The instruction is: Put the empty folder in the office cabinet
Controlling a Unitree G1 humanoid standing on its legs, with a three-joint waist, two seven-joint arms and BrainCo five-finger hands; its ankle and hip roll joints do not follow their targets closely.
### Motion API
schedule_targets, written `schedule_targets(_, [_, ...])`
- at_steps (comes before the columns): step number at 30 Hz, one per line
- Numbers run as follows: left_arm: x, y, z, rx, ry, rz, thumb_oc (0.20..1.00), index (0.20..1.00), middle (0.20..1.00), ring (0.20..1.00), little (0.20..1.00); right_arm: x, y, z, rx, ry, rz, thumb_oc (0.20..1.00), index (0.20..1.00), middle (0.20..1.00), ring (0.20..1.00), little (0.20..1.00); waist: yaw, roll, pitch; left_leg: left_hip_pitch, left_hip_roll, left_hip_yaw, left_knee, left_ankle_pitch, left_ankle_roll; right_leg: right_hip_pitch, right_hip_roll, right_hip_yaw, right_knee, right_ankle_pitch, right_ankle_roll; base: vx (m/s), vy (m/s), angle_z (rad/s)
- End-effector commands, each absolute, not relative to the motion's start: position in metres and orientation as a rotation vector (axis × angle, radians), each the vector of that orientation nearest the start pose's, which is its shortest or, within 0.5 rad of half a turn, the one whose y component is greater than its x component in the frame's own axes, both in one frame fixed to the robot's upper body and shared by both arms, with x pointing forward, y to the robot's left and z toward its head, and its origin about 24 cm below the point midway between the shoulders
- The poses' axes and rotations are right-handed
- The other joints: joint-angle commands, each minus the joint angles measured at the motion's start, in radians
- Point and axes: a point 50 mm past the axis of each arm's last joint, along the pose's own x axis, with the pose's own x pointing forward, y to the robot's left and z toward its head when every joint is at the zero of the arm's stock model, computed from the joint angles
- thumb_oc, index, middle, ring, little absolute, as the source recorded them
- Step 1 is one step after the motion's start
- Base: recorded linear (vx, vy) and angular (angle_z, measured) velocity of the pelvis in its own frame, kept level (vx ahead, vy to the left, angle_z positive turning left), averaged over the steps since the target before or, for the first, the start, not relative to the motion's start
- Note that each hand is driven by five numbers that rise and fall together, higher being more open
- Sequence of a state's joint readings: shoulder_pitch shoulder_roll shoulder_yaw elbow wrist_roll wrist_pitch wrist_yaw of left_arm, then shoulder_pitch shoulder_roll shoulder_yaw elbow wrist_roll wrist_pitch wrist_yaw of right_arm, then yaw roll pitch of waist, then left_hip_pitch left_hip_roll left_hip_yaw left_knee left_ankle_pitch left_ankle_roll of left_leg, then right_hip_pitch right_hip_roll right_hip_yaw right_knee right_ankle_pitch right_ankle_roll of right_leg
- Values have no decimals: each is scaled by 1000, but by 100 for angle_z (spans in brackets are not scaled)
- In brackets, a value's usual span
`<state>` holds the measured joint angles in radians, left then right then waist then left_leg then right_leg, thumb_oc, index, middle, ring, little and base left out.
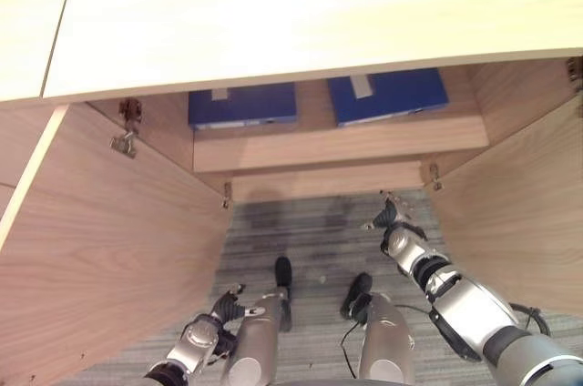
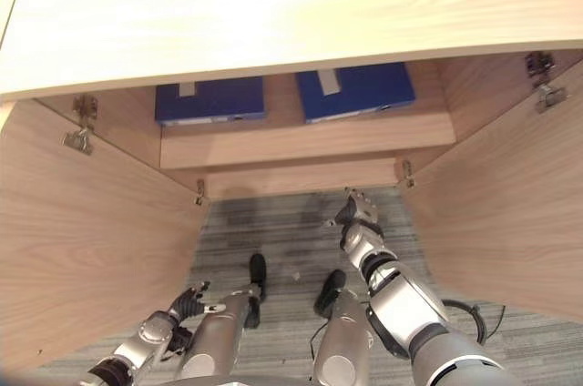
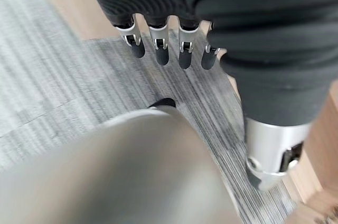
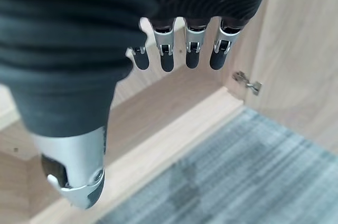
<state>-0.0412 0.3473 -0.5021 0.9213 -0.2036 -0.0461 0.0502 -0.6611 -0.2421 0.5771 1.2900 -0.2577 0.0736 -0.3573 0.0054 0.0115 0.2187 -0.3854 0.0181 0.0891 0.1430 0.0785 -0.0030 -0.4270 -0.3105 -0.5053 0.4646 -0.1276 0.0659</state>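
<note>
Two blue folders [image 1: 242, 105] flat at cabinet shelf [image 1: 342, 143] back edge; right hand [image 1: 401, 238] and left hand [image 1: 202, 339] empty, fingers relaxed wide; best withdrawn clear of doors [image 1: 100, 249].

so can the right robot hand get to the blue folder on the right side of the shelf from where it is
Probably yes. The right robot hand hangs open and empty before the open cabinet, both doors swung aside, nothing between it and the right blue folder. It would have to reach in under the top panel.
</note>
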Motion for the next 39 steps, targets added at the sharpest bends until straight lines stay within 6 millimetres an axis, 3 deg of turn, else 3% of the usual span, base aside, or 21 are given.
schedule_targets(1, [146,211,-137,415,932,-168,1000,1000,1000,1000,1000,322,-190,-34,-1133,481,52,1000,1000,1000,1000,1000,11,-1,-36,64,-9,21,-18,-122,26,-22,48,-22,-88,145,67,86,-120,-7])
schedule_targets(2, [136,215,-142,404,975,-138,1000,1000,1000,1000,1000,309,-190,-49,-1126,531,90,1000,1000,1000,1000,1000,12,-4,-53,87,-1,20,-38,-113,18,8,66,-24,-112,135,63,85,-116,-8])
schedule_targets(6, [122,221,-148,385,1032,-83,1000,1000,1000,1000,1000,283,-196,-73,-1085,651,124,1000,1000,1000,1000,1000,26,-12,-75,124,12,7,-63,-100,1,61,87,-38,-142,114,59,79,-118,0])
schedule_targets(11, [107,226,-154,382,1100,-53,1000,1000,1000,1000,1000,256,-209,-93,-1021,775,117,1000,1000,1000,1000,1000,33,-22,-92,148,19,-7,-65,-98,-17,116,106,-60,-175,101,56,61,-103,23])
schedule_targets(13, [98,227,-157,377,1139,-43,1000,1000,1000,1000,1000,238,-215,-105,-961,844,101,1000,1000,1000,1000,1000,29,-32,-101,157,24,-3,-37,-119,-25,161,125,-69,-223,95,45,75,-137,31])
schedule_targets(16, [79,227,-163,301,1210,18,1000,1000,1000,1000,1000,205,-236,-120,-816,1003,2,1000,1000,1000,1000,1000,48,-32,-140,192,-6,-10,33,-186,-24,251,149,-58,-306,88,28,140,-56,33])
schedule_targets(19, [72,225,-165,320,1237,-6,1000,1000,1000,1000,1000,194,-245,-124,-752,1059,-47,1000,1000,1000,1000,1000,56,-27,-152,204,-30,-23,58,-211,-20,278,147,-42,-314,82,24,107,51,9])
schedule_targets(22, [62,223,-168,303,1285,-3,1000,1000,1000,1000,1000,173,-266,-128,-541,1131,-196,1000,1000,1000,1000,1000,52,-20,-160,218,-115,-94,66,-247,-1,286,147,-26,-291,77,23,44,126,-6])
schedule_targets(32, [52,222,-171,313,1348,-24,1000,1000,1000,1000,1000,138,-284,-135,-370,1242,-307,1000,1000,1000,1000,1000,-2,-29,-193,279,-142,-73,-48,-206,24,260,145,-12,-277,116,41,-28,91,-38])
schedule_targets(39, [56,218,-172,329,1358,-64,1000,1000,1000,1000,1000,122,-305,-132,-329,1286,-391,1000,1000,1000,1000,1000,-34,-14,-204,328,-151,-31,-90,-197,56,241,106,15,-253,130,47,-57,90,-36])
